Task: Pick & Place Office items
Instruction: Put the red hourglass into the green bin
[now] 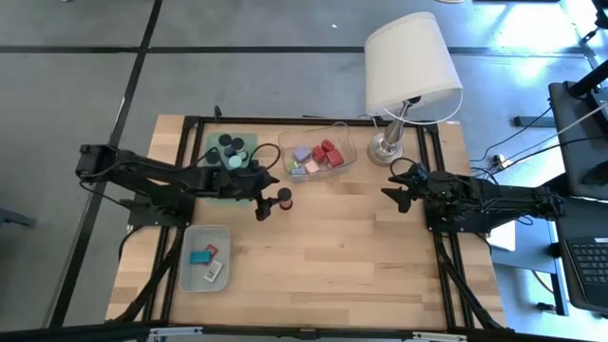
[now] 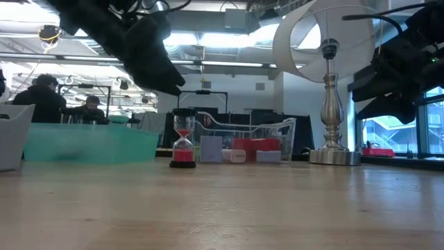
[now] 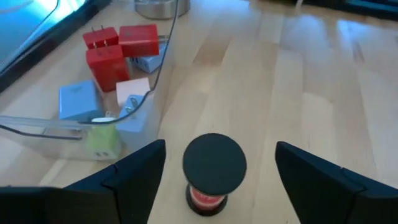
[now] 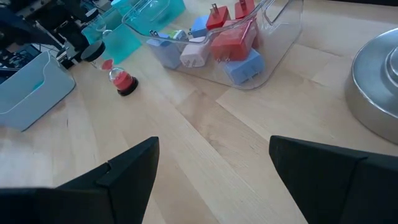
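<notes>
Hourglass [image 3: 214, 171] stands upright on the tabletop [image 1: 361, 237] between my left tool's [image 1: 266, 197] wide-open, empty fingers – I'd lower straight, close gently on its waist – right tool [image 1: 397, 184] waits open

In the low view the left arm [image 2: 139, 42] is running off the upper edge, its fingers still showing; the people [image 2: 48, 101] behind are blurring into shapes. The grey tray's [image 1: 204, 258] pieces are showing too small to name, and the lamp base [image 4: 379, 87] is getting cropped
</notes>
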